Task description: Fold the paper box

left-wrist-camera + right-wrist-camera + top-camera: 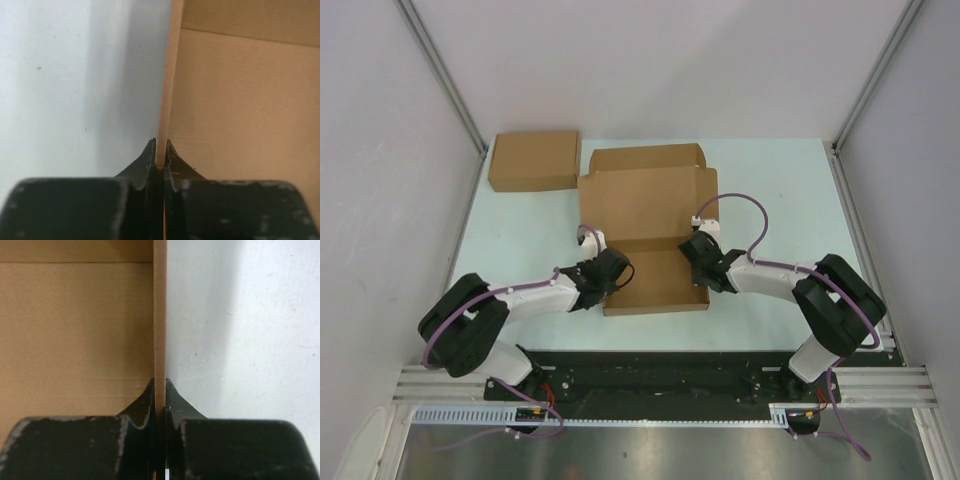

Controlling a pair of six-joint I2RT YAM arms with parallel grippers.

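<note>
The paper box (645,215) lies opened out in the middle of the pale table (520,250), its far flap close to the table's upper edge and its near edge just short of the black rail at the bottom of the overhead view. Bare table stretches wide to the right of it and a narrower strip runs down its left. A second, flat closed box (534,160) sits at the upper left, just beside the sheet's far left corner; whether the two touch cannot be told. From above, the wrist housings cover both sets of fingertips. Each wrist view is cut down to a strip of cardboard, a strip of table and the dark fingers (175,167). The left claw (610,272) is pinched nearly closed on the sheet's thin left side flap, which stands on edge between the tips. The right claw (705,265) is pinched the same way on the right side flap (160,315). Both arms are bent at the elbow, forearms low and angled inward from the lower corners.
</note>
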